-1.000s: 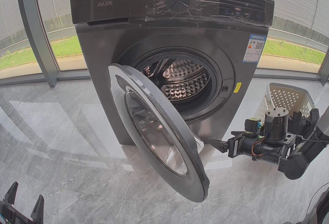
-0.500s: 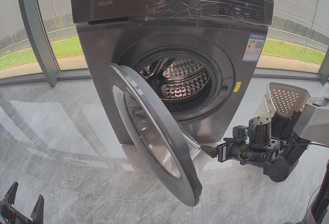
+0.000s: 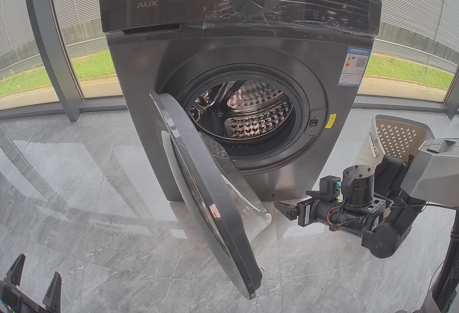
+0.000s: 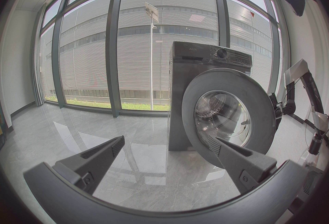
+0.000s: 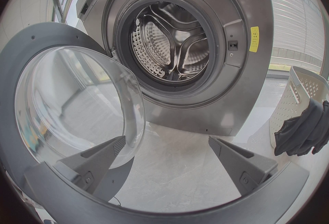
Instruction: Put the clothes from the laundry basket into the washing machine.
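The grey washing machine (image 3: 239, 17) stands in front of me with its round door (image 3: 210, 199) swung out to the left, and the steel drum (image 3: 248, 108) inside shows bare metal. A white laundry basket (image 3: 404, 134) sits on the floor to the machine's right, with dark clothes (image 5: 301, 129) draped over its rim. My right gripper (image 3: 282, 208) is open and holds nothing. It hovers low between the basket and the door, close by the door's inner glass (image 5: 78, 98). My left gripper (image 3: 33, 278) is open and low at the near left, far from the machine.
Glossy marble floor (image 3: 95, 185) spreads out to the left of the machine and in front of it. Tall windows with grey frames (image 3: 48, 41) stand behind. The open door juts into the room before the machine, and the basket (image 5: 294, 98) stands close to the machine's right side.
The door has swung further out to the left and now shows more edge-on. My right gripper has moved left and slightly down alongside it. The left gripper has kept still.
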Motion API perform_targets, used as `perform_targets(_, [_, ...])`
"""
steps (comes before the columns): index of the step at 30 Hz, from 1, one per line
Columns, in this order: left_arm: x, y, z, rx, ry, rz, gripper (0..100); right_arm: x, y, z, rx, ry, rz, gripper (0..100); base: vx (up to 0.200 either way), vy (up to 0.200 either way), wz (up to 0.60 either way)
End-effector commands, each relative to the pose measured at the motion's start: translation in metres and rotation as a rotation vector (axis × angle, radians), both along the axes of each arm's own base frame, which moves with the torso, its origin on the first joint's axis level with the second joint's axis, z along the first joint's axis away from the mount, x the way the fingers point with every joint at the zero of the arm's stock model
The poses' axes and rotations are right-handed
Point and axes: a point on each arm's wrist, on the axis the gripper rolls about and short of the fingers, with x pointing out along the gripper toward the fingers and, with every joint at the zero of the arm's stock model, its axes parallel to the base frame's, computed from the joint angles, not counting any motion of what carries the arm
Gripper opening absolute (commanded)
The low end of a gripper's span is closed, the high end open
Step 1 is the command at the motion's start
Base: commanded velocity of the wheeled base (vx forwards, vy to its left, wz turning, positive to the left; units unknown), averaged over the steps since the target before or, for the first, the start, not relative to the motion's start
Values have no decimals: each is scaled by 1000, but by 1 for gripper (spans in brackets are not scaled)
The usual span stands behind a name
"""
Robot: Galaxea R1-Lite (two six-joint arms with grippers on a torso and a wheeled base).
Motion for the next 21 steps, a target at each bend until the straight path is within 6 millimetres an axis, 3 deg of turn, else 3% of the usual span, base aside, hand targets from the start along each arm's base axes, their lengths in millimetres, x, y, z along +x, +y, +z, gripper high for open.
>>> perform_targets(1, [0,0,-5,-1,1,0,100,5,4,-4,-2,-1,-6,100,0,0,0])
perform_targets(10, [0,0,-5,-1,1,0,100,-11,28,-7,7,-20,79,100,0,0,0])
perform_targets(21, [0,0,-5,-1,-1,0,100,-5,29,-2,33,-64,86,100,0,0,0])
